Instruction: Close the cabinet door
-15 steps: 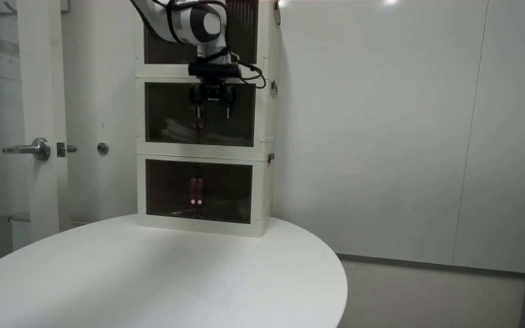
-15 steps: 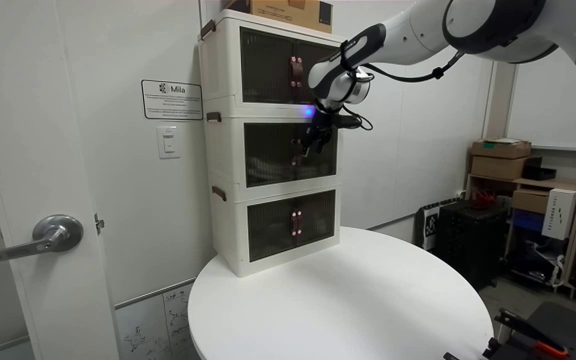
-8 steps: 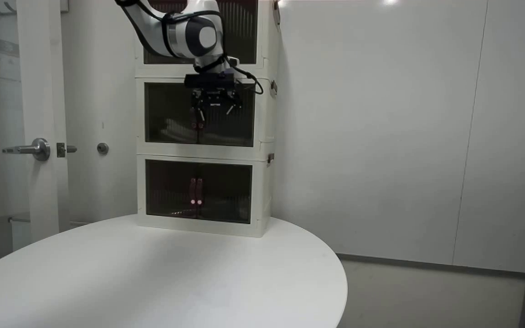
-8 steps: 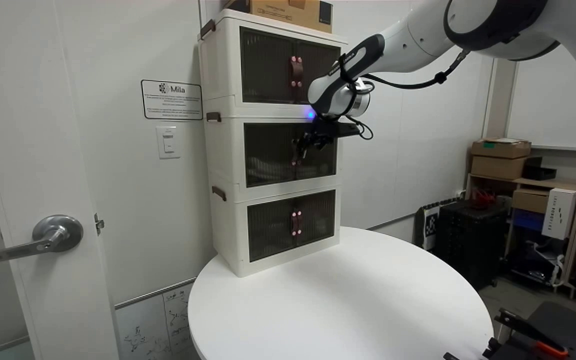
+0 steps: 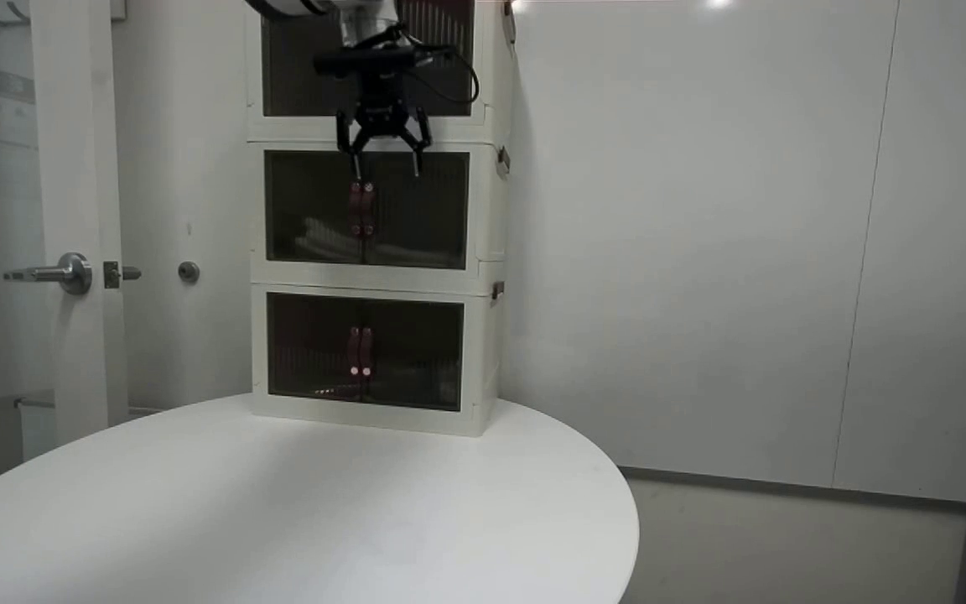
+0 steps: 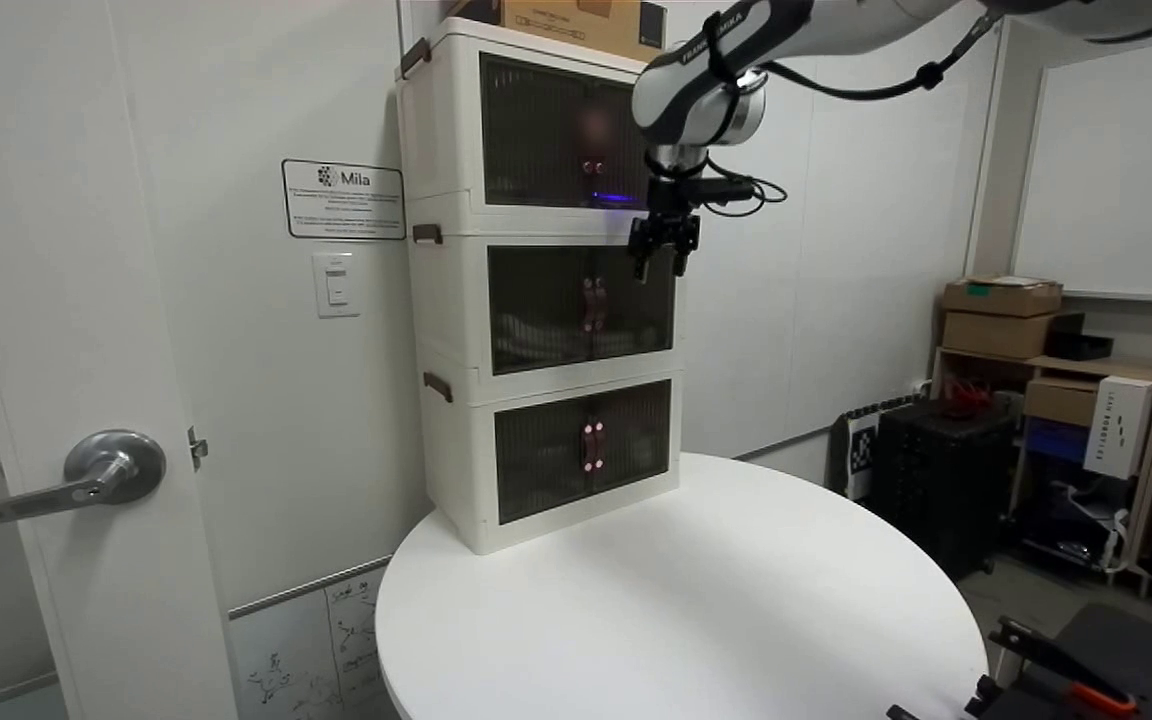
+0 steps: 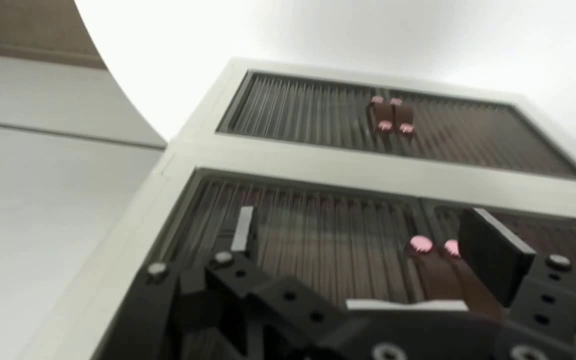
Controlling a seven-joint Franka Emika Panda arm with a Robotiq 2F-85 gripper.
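The cabinet door (image 5: 424, 222) is the dark see-through ribbed front of the white cabinet's middle tier; it also shows in an exterior view (image 6: 541, 310) and the wrist view (image 7: 328, 255). Its two panels lie flush in the pale frame and meet at the centre, beside two brown-red strap handles (image 5: 362, 210) with pink studs. My gripper (image 5: 386, 172) points down in front of the middle tier's upper part, apart from the door in an exterior view (image 6: 661, 270). In the wrist view its fingers (image 7: 368, 237) are wide apart with nothing between them. The right finger hides part of one handle.
The top tier (image 6: 531, 130) and bottom tier (image 6: 541, 465) have similar closed fronts. The cabinet stands on a round white table (image 6: 736, 600) near a white wall. A cardboard box (image 6: 586, 30) lies on top. A room door with a lever handle (image 6: 116, 475) stands beside the cabinet.
My gripper dipped slightly and tilted towards the middle tier half a second ago. It has since risen, straightened and backed away, uncovering the handles. The door panels look unchanged.
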